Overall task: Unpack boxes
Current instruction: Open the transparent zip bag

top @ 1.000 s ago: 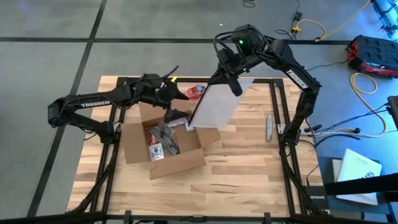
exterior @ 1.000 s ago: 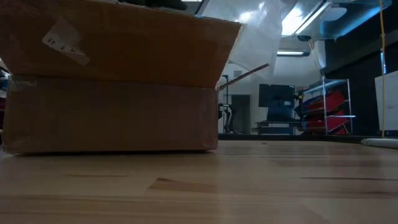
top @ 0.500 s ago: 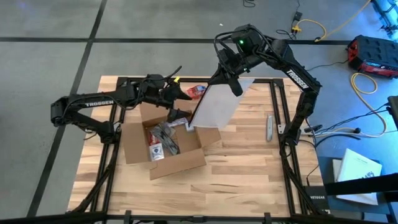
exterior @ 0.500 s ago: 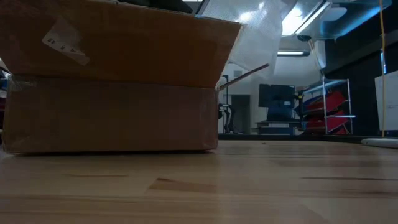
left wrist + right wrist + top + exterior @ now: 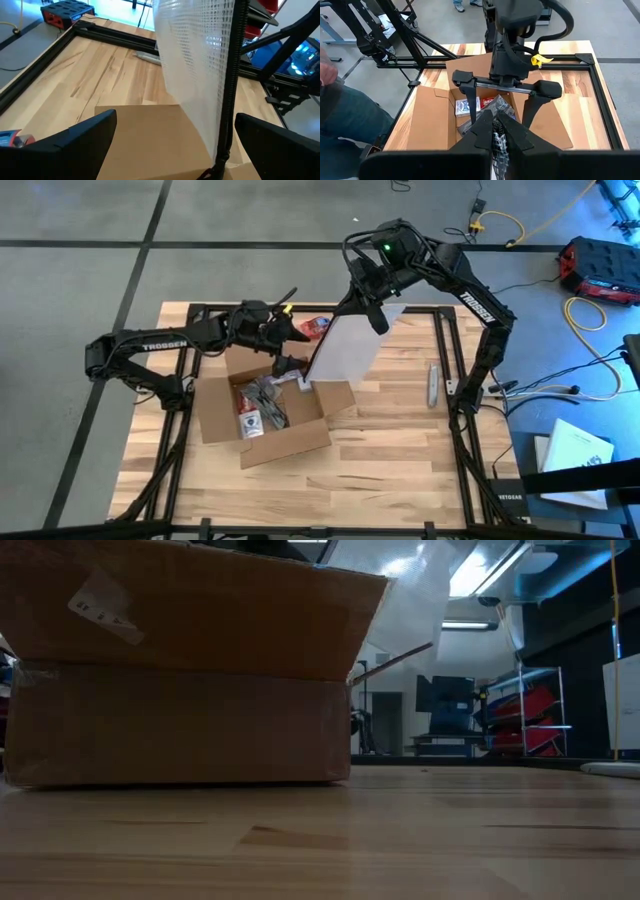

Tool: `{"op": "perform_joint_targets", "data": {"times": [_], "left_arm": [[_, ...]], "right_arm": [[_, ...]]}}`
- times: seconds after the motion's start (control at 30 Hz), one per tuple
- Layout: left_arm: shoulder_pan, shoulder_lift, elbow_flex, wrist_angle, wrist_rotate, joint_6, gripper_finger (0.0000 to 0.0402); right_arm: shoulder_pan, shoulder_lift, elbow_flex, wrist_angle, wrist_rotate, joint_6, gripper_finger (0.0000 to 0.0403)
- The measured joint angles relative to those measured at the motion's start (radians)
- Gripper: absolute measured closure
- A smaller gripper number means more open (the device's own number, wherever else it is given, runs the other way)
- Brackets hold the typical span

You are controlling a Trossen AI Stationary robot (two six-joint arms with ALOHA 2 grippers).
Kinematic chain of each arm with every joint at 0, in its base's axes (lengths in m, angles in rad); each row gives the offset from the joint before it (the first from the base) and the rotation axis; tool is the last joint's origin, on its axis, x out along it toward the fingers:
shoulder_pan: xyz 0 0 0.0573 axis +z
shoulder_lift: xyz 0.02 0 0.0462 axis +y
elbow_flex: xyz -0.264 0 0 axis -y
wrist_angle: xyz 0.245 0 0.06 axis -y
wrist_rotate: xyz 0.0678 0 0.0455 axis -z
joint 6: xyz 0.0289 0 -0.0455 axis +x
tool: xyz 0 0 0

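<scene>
The open brown cardboard box (image 5: 262,418) rests on its base on the table, flaps spread, with several small packed items (image 5: 260,405) inside; it fills the left of the low view (image 5: 180,670). My right gripper (image 5: 376,312) is shut on a clear, silvery plastic bag (image 5: 345,350) high above the box's right flap. My left gripper (image 5: 296,348) is wide open over the box's far flap (image 5: 150,135), just left of the hanging bag (image 5: 195,65), touching nothing. A small red-and-blue object (image 5: 315,327) lies on the table beyond the box. My right gripper pinches the bag's top edge (image 5: 498,142) between its two fingers, coming from the right and pointing more sideways than down. The bag hangs slack below the fingers. Whether the bag's lower end (image 5: 330,380) touches the box's right flap I cannot tell.
A grey utility knife (image 5: 432,385) lies on the table right of the box. A black frame (image 5: 445,340) runs round the tabletop. Bare wood lies at the near right (image 5: 400,450). A person's legs (image 5: 350,115) show beside the table's near side.
My left gripper has moved a little toward the table's right edge, nearer the hanging bag, staying open. My right gripper and the bag have kept still.
</scene>
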Motion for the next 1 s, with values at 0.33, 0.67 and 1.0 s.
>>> {"op": "perform_joint_targets", "data": {"times": [0.33,0.67,1.0], "left_arm": [[0.014,0.000,0.000,0.000,-0.003,0.012,0.0007],[0.045,0.000,0.000,-0.001,-0.009,0.029,0.0007],[0.061,0.000,0.000,0.000,-0.009,0.030,0.0007]], "right_arm": [[0.000,0.000,0.000,-0.001,0.000,0.001,0.0403],[0.000,0.000,0.000,-0.002,-0.013,0.006,0.0403],[0.000,0.000,0.000,-0.008,-0.048,0.014,0.0403]]}}
